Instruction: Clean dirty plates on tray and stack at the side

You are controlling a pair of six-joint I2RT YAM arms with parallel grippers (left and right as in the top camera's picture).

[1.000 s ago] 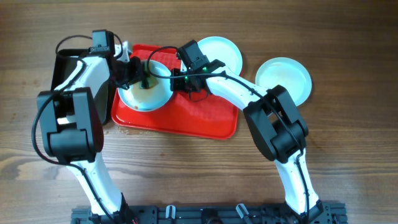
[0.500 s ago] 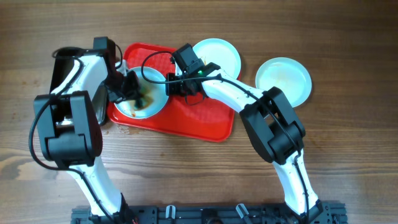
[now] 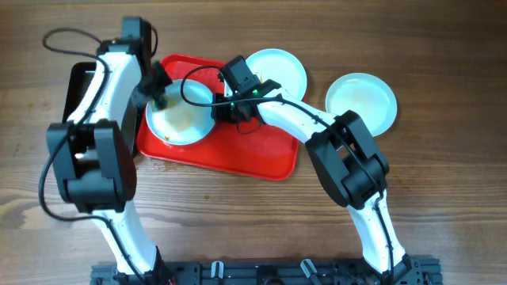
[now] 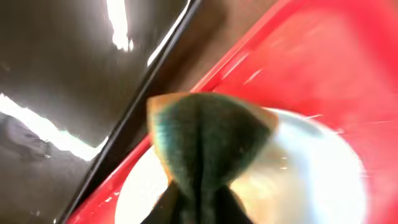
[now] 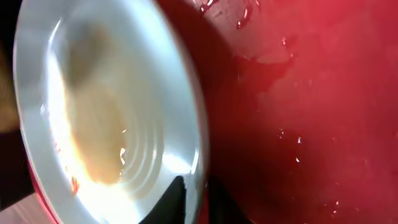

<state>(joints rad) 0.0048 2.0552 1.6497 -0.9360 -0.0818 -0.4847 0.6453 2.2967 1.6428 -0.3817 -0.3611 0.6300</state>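
Note:
A pale dirty plate (image 3: 181, 117) with a brown smear lies on the left of the red tray (image 3: 253, 150). My left gripper (image 3: 158, 93) is shut on a dark green sponge (image 4: 208, 140) and holds it at the plate's (image 4: 311, 174) far left rim. My right gripper (image 3: 223, 105) is shut on the plate's right rim (image 5: 198, 168); the smeared plate (image 5: 106, 124) fills the right wrist view, with the wet tray (image 5: 311, 124) beside it. Two pale plates lie on the table to the right: one (image 3: 279, 68) by the tray's far edge, one (image 3: 362, 100) further right, faintly stained.
A black bin (image 3: 79, 87) stands left of the tray; its dark wall (image 4: 68, 81) shows in the left wrist view. Water drops lie on the tray. Bare wooden table (image 3: 444, 182) extends to the right and front.
My left gripper has moved with the sponge from the plate's middle to its far left rim. The tray and plate shifted slightly left earlier. My right gripper has kept its hold on the rim.

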